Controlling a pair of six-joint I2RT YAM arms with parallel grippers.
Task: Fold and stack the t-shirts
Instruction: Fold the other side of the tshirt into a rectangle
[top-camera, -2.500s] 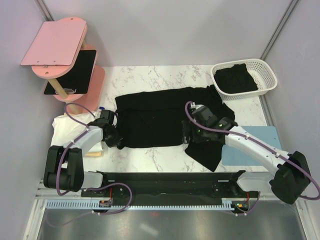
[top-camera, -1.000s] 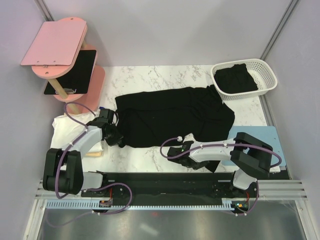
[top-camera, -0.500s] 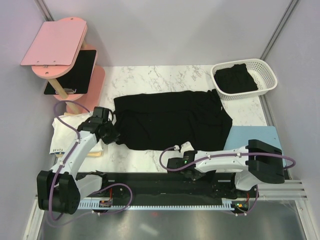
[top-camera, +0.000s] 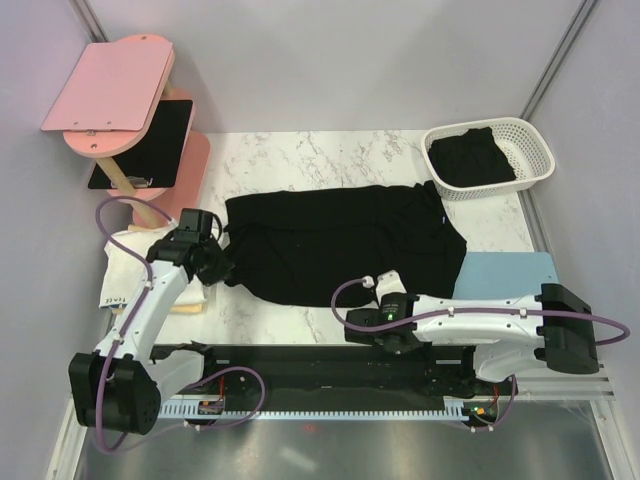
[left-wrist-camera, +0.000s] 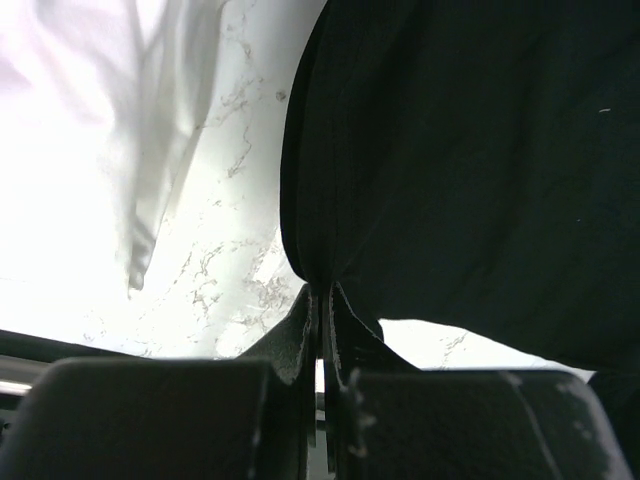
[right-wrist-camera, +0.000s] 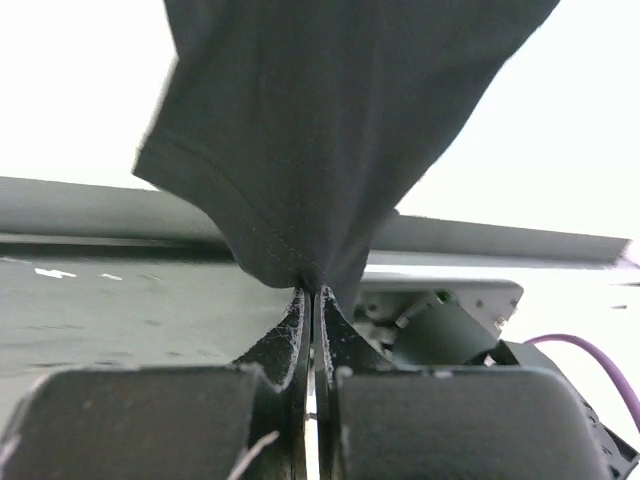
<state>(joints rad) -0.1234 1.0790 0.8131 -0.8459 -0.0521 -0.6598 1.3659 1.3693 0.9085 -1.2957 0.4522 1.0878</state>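
My left gripper (left-wrist-camera: 322, 298) and right gripper (right-wrist-camera: 311, 292) both pinch the spread black t-shirt (top-camera: 340, 240). A white basket (top-camera: 490, 190) holds a second t-shirt (top-camera: 470, 160).

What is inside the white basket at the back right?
A bunched black t-shirt lies in the white basket. The fabric covers the bottom, so anything beneath it is hidden.

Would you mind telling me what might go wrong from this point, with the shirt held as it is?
1. Each gripper pinches only a thin bit of the t-shirt at its edge: the left gripper at its left side, the right gripper at a near corner. Either pinch could slip out when pulled.
2. The left arm lies over the white cloth and may drag it along.
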